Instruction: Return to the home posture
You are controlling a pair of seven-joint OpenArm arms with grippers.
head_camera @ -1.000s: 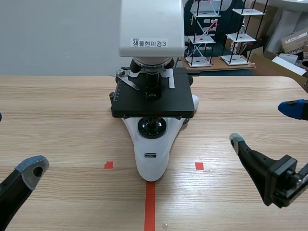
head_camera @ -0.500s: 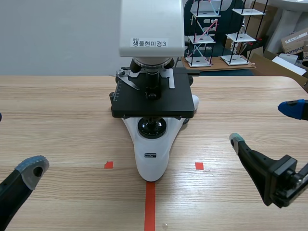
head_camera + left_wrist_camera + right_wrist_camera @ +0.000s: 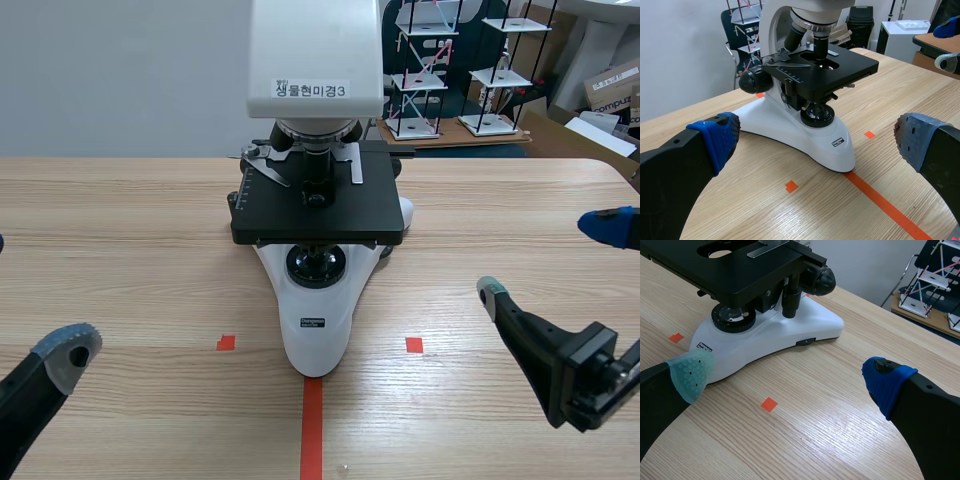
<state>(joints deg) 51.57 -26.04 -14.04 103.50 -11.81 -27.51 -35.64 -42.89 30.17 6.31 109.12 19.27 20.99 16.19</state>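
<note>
While the white and black microscope stands at the middle of the wooden table, both of the robot's pincers sit low and wide of it, one on each side. The left gripper is spread wide, nothing between its blue pads; seen from its wrist, the microscope lies ahead of the gap, well apart from either finger. The right gripper is likewise splayed and holds nothing, one pad grey-green, the other blue; from its wrist the microscope's base sits ahead and toward the grey-green finger, clear of it. The instrument's foot points toward the robot, its tip touching the end of the orange-red tape line, with a small tape square on either side. Neither pincer touches the microscope.
</note>
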